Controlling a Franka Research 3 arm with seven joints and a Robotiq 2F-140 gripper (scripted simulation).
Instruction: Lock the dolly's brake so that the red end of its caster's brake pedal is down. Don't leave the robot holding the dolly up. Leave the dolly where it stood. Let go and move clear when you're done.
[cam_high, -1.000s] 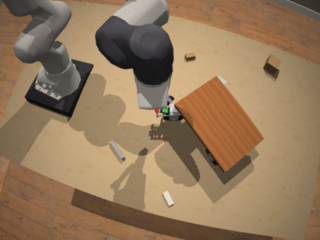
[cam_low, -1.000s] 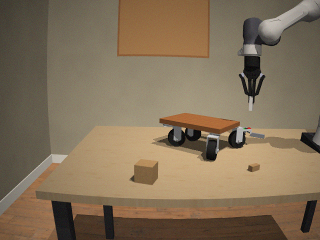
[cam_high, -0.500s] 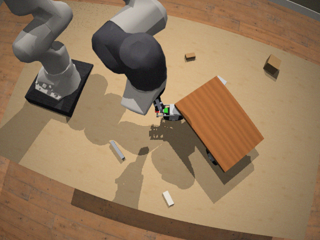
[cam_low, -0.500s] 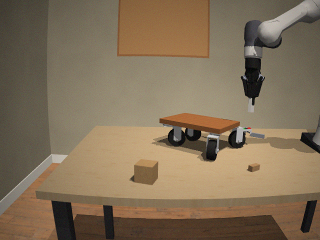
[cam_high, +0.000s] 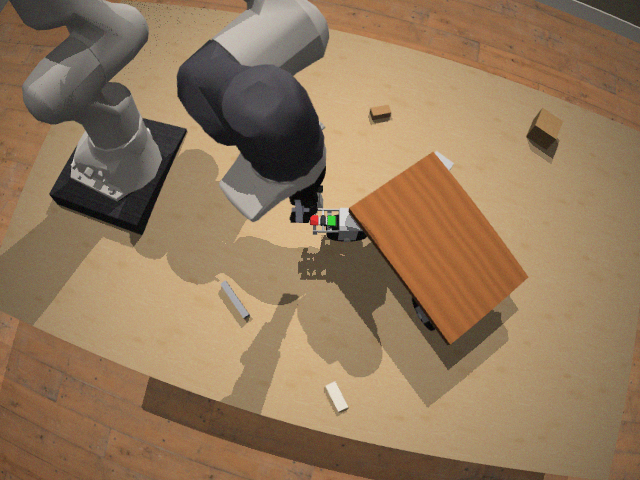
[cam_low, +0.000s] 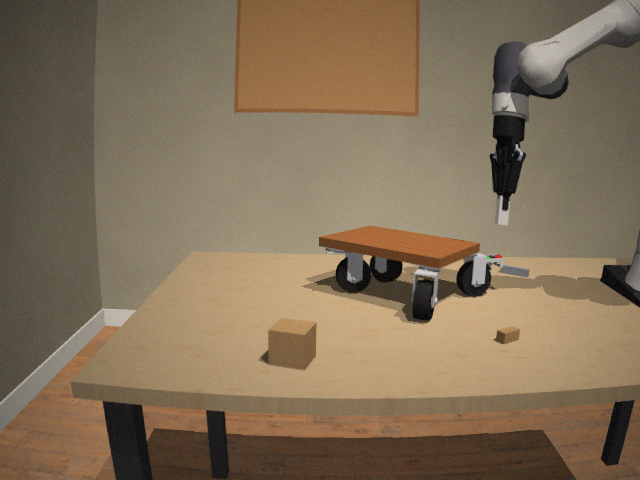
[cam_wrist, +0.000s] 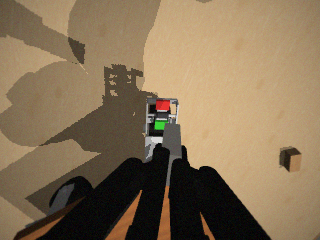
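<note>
The dolly has a brown wooden deck and black casters and stands on the table; it also shows in the exterior view. Its brake pedal sticks out from the caster nearest the robot, with a red end outward and a green end inward. In the wrist view the red end and green end lie just beyond my fingertips. My gripper is shut on a small grey bar, pointing down, well above the pedal. I cannot tell the pedal's tilt.
A tan cube and a small tan block lie on the far side of the dolly. A grey bar and a white block lie on the near side. The robot base stands at the left.
</note>
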